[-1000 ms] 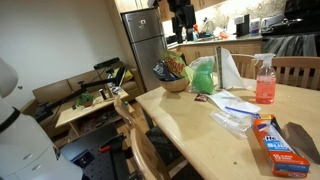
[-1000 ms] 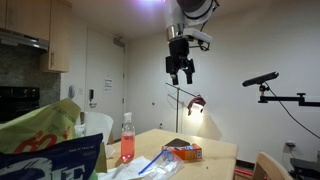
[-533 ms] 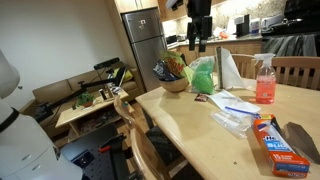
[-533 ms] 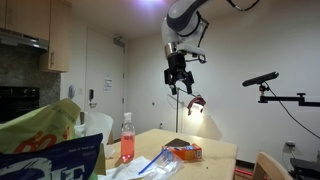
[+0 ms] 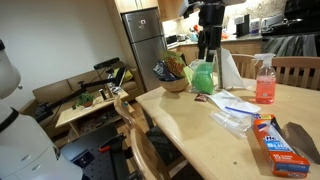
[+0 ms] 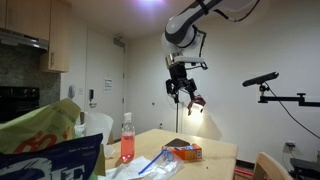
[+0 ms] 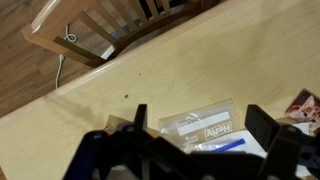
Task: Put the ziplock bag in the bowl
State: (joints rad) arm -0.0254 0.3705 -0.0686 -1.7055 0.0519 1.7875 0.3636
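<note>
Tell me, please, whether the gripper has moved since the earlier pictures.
Yes. In an exterior view the gripper has dropped and shifted right, away from the refrigerator and closer to the table; its jaws are open and empty.

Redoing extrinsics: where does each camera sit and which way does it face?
An exterior view: raised off a corner, looking across the table to the fridge; arm and claw at top.
An exterior view: low on the tabletop behind a printed bag, looking up at arm and claw.
Wrist view: looks down between the open claw's fingers at the ziplock bag and a chair.
Shared: both exterior views show the pink spray bottle.
</note>
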